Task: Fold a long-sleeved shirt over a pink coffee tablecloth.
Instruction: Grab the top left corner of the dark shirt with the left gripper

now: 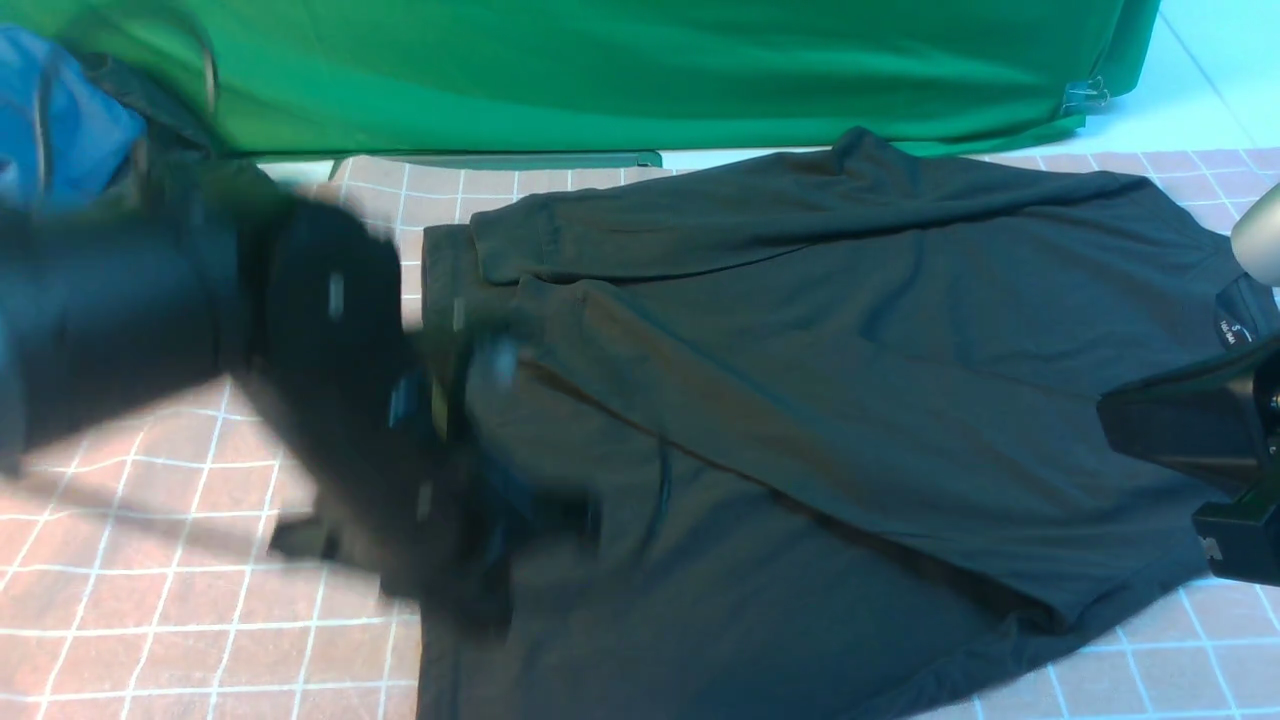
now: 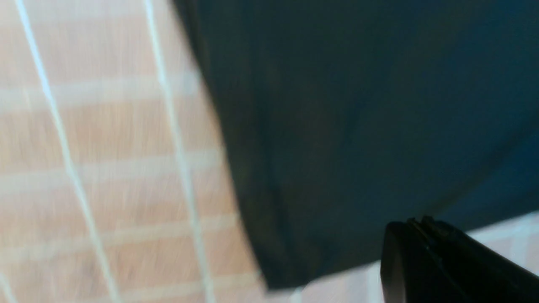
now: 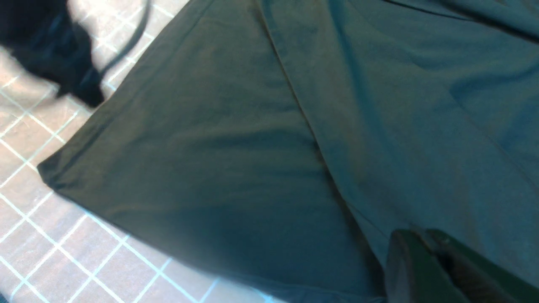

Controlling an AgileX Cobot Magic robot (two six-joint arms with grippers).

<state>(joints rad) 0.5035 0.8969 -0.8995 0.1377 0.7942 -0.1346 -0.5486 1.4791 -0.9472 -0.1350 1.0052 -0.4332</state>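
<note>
The black long-sleeved shirt (image 1: 820,380) lies flat across the pink coffee tablecloth (image 1: 150,600), collar to the right, both sleeves folded over the body. Its chest print is hidden. My left arm (image 1: 330,380) is a motion blur over the shirt's hem at the left. In the left wrist view my left gripper (image 2: 417,223) is shut and empty, just off the edge of the shirt (image 2: 358,126) over the tablecloth (image 2: 105,168). My right gripper (image 1: 1105,415) sits near the collar; its fingers (image 3: 421,235) are closed together above the shirt (image 3: 294,147), with nothing visibly pinched.
A green cloth (image 1: 600,70) hangs along the back, held by a metal clip (image 1: 1085,95). A blue garment (image 1: 60,130) lies at the far left. The collar label (image 1: 1238,328) shows at the right. Tablecloth squares (image 3: 42,235) surround the hem corner.
</note>
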